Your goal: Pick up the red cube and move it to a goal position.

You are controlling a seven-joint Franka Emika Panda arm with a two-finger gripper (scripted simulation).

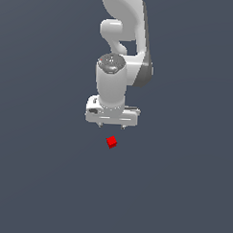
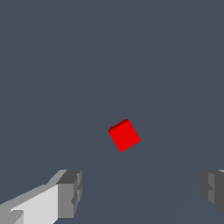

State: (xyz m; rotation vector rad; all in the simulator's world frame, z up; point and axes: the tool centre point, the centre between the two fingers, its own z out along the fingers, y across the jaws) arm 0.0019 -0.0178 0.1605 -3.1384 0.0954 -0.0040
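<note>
A white Franka Panda arm (image 1: 122, 51) hangs down from the top centre of the exterior view, over a flat, plain dark grey-blue floor (image 1: 38, 182) that fills the whole frame. Its wrist ends in a wide white hand, and the gripper (image 1: 112, 125) sits just above the middle of the frame, its short fingertips barely showing beneath the hand.

The red cube (image 1: 111, 142) lies on the floor just below the gripper in the exterior view, close to the centre of the frame. It is small, bright red and matte, and it is turned at an angle so that its corners point up and down in the frame. It is apart from the gripper; nothing touches it.

In the wrist view, the red cube (image 2: 124, 135) appears near the middle, again rotated. Two grey fingertips (image 2: 70, 192) stand far apart with bare floor between them, so the gripper (image 2: 142, 190) is spread wide and holds nothing.
</note>
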